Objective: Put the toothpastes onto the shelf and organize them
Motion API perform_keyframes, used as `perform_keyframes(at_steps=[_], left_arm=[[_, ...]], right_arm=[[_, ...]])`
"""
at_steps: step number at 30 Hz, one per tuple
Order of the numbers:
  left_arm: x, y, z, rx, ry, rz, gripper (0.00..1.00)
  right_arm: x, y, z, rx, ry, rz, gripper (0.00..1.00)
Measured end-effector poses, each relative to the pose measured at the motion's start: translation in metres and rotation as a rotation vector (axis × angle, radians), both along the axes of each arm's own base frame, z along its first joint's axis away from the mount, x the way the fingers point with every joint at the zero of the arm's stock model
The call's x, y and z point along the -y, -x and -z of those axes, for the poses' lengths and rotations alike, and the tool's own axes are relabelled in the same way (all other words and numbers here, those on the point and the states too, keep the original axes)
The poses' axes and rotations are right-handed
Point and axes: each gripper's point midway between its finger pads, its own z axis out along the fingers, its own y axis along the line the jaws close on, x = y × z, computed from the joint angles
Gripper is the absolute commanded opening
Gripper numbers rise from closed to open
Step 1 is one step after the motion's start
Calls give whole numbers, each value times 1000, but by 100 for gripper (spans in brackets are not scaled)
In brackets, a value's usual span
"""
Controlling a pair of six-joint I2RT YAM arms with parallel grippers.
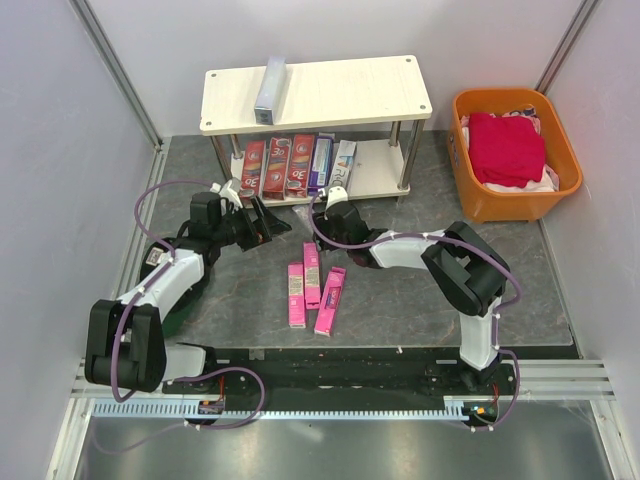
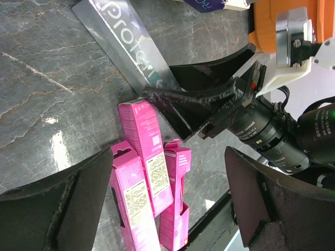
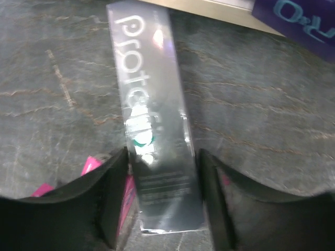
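The shelf (image 1: 330, 85) stands at the back. One silver-grey carton (image 1: 270, 88) lies on its top board. Three red cartons (image 1: 277, 165), a purple one (image 1: 321, 160) and a white one (image 1: 342, 165) lie on the lower board. Three pink cartons (image 1: 312, 285) lie on the table; they also show in the left wrist view (image 2: 149, 167). A second silver-grey carton (image 3: 154, 115) lies flat on the table in front of the shelf. My right gripper (image 3: 162, 154) is open and straddles its near end, with narrow gaps on both sides. My left gripper (image 2: 167, 157) is open and empty, above the table near the pink cartons.
An orange basket (image 1: 480, 205) with red cloth stands at the right, beside the shelf. Grey walls close in the left and right sides. The two grippers (image 1: 265, 222) (image 1: 325, 205) are close together in front of the shelf's lower board.
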Motion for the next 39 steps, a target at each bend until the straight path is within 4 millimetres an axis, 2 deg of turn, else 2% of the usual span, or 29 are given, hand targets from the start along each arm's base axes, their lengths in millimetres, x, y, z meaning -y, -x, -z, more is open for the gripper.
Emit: perform_keyframes(at_steps=[3,8,13,17,20,27,29,35,39], left_arm=[[0,1,-1,1,0,0,94],[0,2,-4,9,1,0,94],[0,2,-4,7,1,0,94],[0,2,-4,8,5,2,94],[3,4,-4,10,28,11,94],[19,5,-3,-5,104,37,94],[26,5,-6,4,128,47,94],[47,6,-18,32,187,75,93],[52,5,-12,12,203,66,85]], right_arm=[[5,-1,2,-4,10,32,44],[9,-1,3,-7,12,58,41],[19,9,1,-26,28,62,39],[32,27,-8,-49,43,59,38],[35,38,-26,-44,26,53,38],[17,61,-91,31,-92,2,38],[10,68,-99,36,-113,-16,38],[-7,91,-96,1,-125,-68,38],[-7,96,-93,-10,-111,-58,38]])
